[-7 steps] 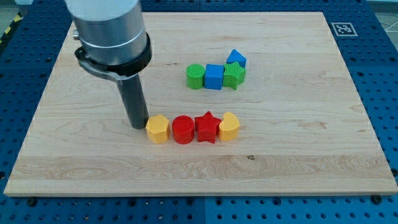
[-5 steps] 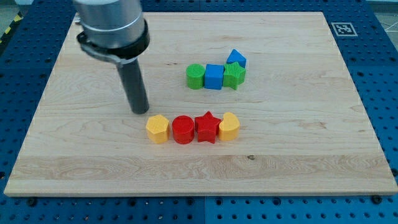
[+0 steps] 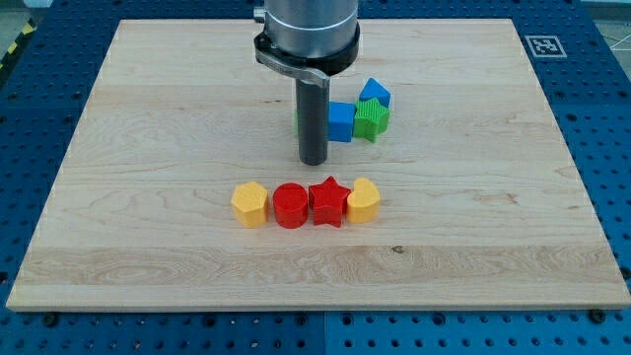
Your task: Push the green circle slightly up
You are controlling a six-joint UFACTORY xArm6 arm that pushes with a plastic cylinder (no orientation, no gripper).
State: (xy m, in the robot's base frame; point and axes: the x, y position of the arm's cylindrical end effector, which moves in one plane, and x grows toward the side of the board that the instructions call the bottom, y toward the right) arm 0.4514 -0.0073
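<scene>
The green circle is almost wholly hidden behind my rod; only a sliver of green (image 3: 299,122) shows at the rod's left edge. My tip (image 3: 314,161) rests on the board just below where the circle stands. To the circle's right are a blue cube (image 3: 340,121), a green star-like block (image 3: 372,119) and a blue triangle (image 3: 374,93), all close together.
A row of blocks lies below my tip: a yellow hexagon (image 3: 249,203), a red circle (image 3: 291,205), a red star (image 3: 328,201) and a yellow rounded block (image 3: 364,200). The wooden board (image 3: 148,99) has a marker tag (image 3: 541,44) at its top right corner.
My tip has moved from beside the yellow hexagon up and to the right, and now stands just below the green circle. No block has visibly moved.
</scene>
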